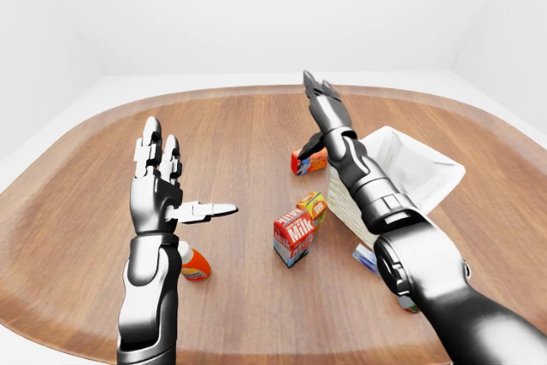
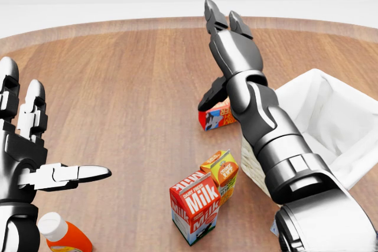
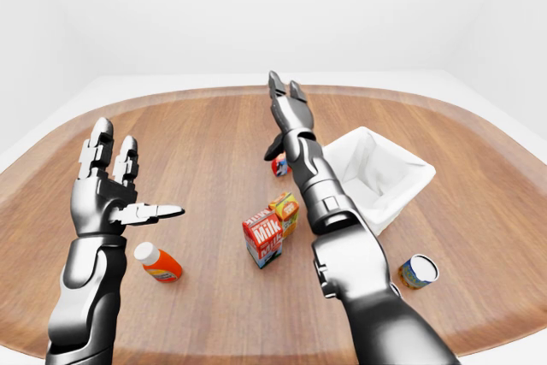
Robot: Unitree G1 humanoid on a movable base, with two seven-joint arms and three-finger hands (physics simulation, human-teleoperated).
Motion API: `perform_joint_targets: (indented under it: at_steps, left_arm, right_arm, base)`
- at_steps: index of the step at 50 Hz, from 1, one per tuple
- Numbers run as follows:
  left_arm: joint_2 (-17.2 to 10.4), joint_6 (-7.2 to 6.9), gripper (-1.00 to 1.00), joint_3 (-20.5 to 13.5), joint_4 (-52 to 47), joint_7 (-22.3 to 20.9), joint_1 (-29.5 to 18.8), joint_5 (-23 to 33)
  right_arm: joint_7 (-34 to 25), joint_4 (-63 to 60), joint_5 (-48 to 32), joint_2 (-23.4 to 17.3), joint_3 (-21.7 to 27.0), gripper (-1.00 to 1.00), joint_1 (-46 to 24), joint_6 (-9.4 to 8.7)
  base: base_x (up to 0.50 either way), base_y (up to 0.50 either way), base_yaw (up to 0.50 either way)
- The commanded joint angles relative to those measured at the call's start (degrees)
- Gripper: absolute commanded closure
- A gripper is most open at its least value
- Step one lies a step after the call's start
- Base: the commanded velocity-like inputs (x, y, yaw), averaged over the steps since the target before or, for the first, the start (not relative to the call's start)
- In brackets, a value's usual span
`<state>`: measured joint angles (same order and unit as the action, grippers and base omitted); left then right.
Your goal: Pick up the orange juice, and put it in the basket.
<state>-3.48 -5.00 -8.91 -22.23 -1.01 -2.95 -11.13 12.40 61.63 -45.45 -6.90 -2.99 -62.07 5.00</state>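
Juice carton (image 2: 221, 168) lies below the open, raised right robot hand (image 2: 227, 33).

Milk carton (image 2: 195, 206) left of basket (image 3: 380, 173); bottle (image 3: 159, 264) further left; can (image 3: 418, 270) right.

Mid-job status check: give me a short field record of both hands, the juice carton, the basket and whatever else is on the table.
left hand: open, raised, empty
right hand: open, raised above a lying red-orange carton, holding nothing
orange juice: small orange carton, upright, right beside the milk carton, not grasped
basket: white-lined, at the right, nothing seen inside
orange bottle: lying below the left hand
can: lower right of the basket
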Motion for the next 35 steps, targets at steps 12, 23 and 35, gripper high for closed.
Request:
perform_joint_targets:
  at_steps: [12,23,35]
  left_arm:
    - [0.03,0.0,-1.0,-0.02,-0.25,0.14,-0.08,-0.13]
    - [-0.03,0.0,-1.0,-0.05,-0.21,0.13,-0.12,-0.2]
    - [-0.03,0.0,-1.0,-0.09,-0.03,0.11,-0.18,-0.23]
  right_arm:
    - [-4.17,16.09,-16.18,0.77,-0.48,-1.0,-13.79,-0.34]
    - [-8.31,16.81,-22.49,2.49,-0.22,-1.0,-12.79,-2.63]
    - [-11.14,17.03,-25.09,2.45,0.68,-1.0,-12.78,-3.27]
  base:
    - [0.0,0.0,0.0]
    - [0.0,0.0,0.0]
    - [0.0,0.0,0.0]
